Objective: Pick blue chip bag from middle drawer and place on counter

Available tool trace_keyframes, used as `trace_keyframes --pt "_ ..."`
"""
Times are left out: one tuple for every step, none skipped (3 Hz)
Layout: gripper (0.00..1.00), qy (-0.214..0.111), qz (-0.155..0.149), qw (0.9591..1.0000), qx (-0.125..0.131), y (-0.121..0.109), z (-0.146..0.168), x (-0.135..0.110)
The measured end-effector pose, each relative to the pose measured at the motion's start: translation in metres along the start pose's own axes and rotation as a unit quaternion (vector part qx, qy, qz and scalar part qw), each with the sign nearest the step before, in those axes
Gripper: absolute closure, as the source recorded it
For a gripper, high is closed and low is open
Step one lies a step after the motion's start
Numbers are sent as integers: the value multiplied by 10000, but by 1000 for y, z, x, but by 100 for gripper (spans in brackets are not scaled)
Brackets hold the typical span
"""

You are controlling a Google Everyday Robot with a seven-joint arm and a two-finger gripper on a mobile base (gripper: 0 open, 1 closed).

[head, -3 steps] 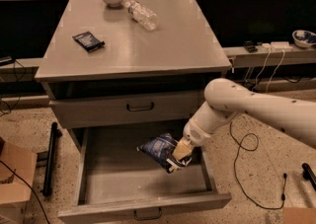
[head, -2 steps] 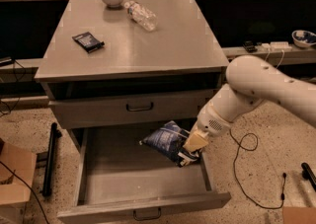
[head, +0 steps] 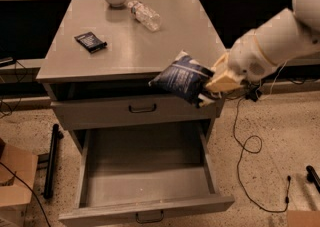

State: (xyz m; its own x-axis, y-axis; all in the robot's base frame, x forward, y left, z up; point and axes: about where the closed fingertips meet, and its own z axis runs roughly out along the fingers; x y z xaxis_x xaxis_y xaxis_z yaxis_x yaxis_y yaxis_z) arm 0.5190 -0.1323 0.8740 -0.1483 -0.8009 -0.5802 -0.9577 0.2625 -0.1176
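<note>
Currently the gripper [head: 216, 84] hangs at the table's [head: 150, 46] front edge, fingers clamped on the blue chip bag [head: 181, 77], which is raised above the open middle drawer [head: 145, 176] to clear the rim for placement.

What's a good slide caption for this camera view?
The gripper holds the blue chip bag aloft at the front edge of the counter, above the open middle drawer.

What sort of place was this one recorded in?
Probably a lab or workshop test area: a gray metal cabinet with its counter and open middle drawer, loose cables on a speckled floor, a cardboard box. The gripper holds the blue chip bag by the counter's front edge.
</note>
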Motion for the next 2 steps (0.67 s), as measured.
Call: trace_keyframes --pt "100 -187 -285 9983 474 -59 -13 -45" --pt "100 -374 -414 9967 581 -114 7 -80"
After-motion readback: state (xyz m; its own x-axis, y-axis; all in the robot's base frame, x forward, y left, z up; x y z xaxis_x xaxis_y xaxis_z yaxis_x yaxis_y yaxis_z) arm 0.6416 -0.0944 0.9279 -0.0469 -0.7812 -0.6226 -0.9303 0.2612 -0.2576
